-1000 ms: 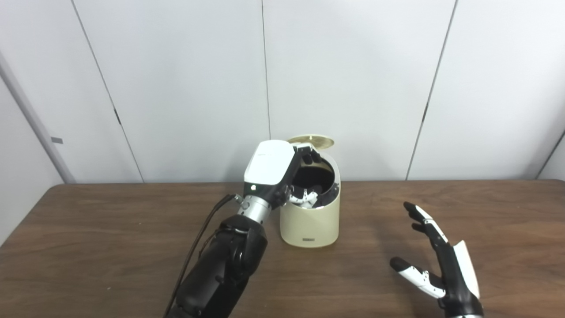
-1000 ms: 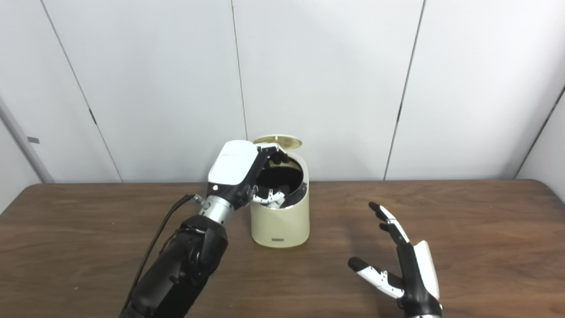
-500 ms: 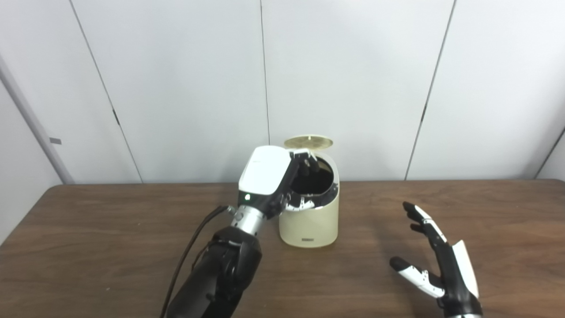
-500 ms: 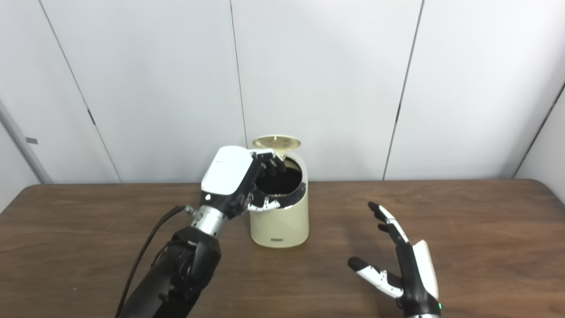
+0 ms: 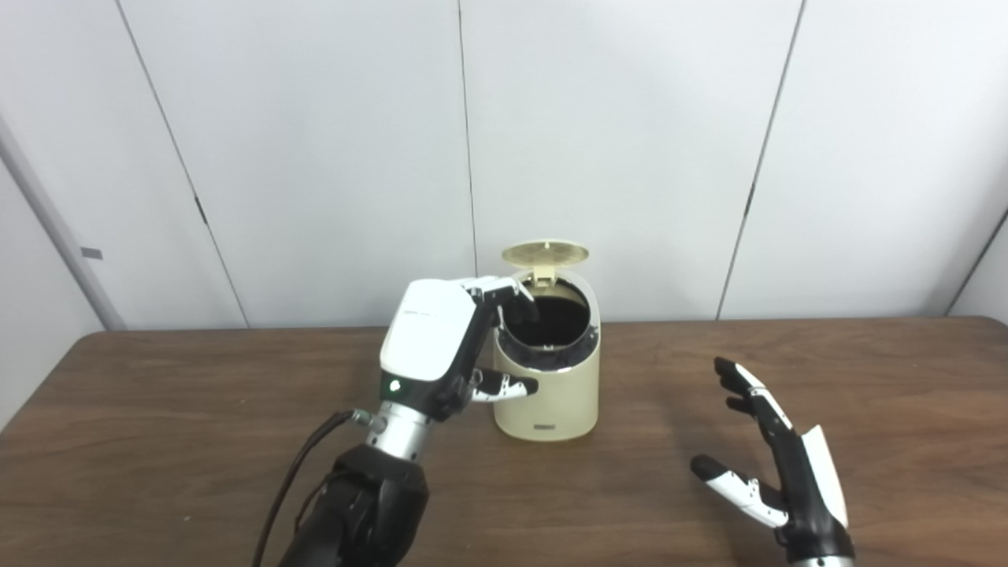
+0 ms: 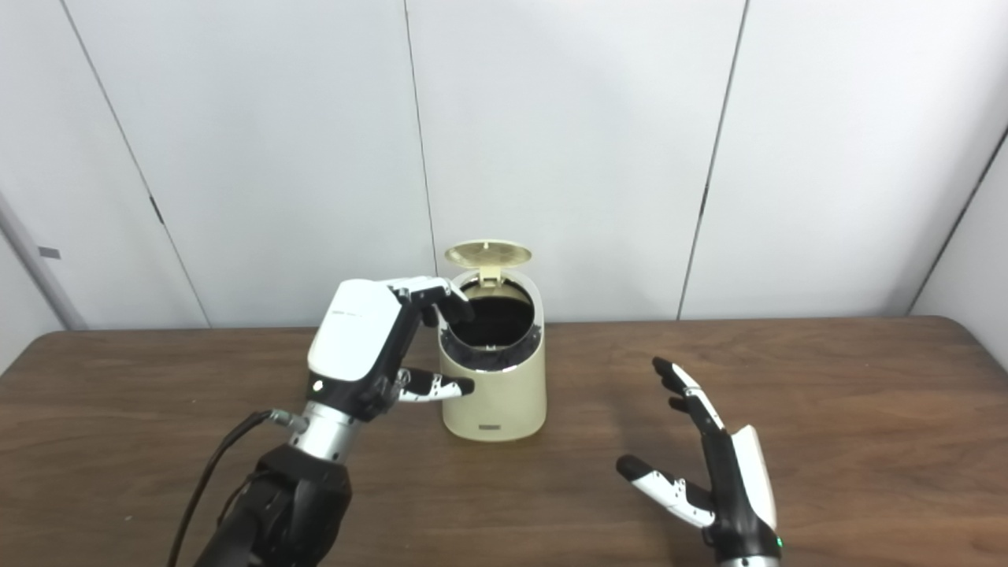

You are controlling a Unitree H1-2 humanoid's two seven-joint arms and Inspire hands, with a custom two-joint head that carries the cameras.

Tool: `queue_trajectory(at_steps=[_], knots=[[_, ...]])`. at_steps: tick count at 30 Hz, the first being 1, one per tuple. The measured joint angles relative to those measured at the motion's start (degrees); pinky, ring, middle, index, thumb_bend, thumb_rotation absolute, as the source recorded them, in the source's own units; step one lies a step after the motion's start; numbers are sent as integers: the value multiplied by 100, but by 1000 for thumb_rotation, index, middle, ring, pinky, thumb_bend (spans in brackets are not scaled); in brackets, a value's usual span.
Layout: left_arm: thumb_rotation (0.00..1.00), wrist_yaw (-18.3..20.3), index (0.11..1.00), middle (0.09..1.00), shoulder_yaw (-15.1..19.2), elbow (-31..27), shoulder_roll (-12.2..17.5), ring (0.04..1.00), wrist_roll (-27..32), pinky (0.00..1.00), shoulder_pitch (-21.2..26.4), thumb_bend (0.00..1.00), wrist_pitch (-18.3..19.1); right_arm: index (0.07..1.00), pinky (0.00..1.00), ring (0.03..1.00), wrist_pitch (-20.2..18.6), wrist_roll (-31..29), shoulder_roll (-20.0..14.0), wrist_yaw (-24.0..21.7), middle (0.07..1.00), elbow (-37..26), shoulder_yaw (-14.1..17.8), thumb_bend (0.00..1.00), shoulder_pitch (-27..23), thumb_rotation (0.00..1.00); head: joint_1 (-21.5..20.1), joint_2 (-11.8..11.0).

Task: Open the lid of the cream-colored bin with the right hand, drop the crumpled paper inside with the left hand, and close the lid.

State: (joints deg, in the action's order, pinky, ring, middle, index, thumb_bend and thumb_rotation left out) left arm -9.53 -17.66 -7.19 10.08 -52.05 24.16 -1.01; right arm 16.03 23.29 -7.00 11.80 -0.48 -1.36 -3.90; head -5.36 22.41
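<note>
Cream bin (image 5: 546, 394), seemingly black inside, on wood-grain brown table (image 5: 157, 441).

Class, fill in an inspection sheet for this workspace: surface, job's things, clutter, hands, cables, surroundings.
Surface: brown wooden table, bare around the bin.
Job's things: cream bin upright, lid raised at the back, dark opening exposed; crumpled paper not seen.
Clutter: nothing seen.
Hands: left robot hand open, empty, beside the bin's left rim; right robot hand open, empty, over the table to the bin's right.
Cables: black cable along the left forearm.
Surroundings: white wall panels behind the table.
</note>
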Motion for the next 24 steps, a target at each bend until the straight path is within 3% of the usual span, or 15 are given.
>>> queue_trajectory(at_steps=[4,8,16,24], knots=[[0,59,505,516,80,-354,21,460,-25,376,-249,966,-35,869,794,857,0,-15,1,0,870,3,-1,889,-5,804,9,0],[0,31,494,509,402,-583,77,457,167,375,-575,971,-182,870,795,858,0,-25,-1,0,872,28,2,886,-14,806,26,-17],[1,24,530,541,1327,-592,-58,491,1927,399,-1019,944,-347,865,783,853,0,-18,-11,0,871,50,6,876,-23,812,53,-35],[105,344,580,588,2008,-365,12,550,3445,458,-1535,923,-394,861,769,845,4,-42,-23,1,867,75,13,884,-36,809,79,-53]])
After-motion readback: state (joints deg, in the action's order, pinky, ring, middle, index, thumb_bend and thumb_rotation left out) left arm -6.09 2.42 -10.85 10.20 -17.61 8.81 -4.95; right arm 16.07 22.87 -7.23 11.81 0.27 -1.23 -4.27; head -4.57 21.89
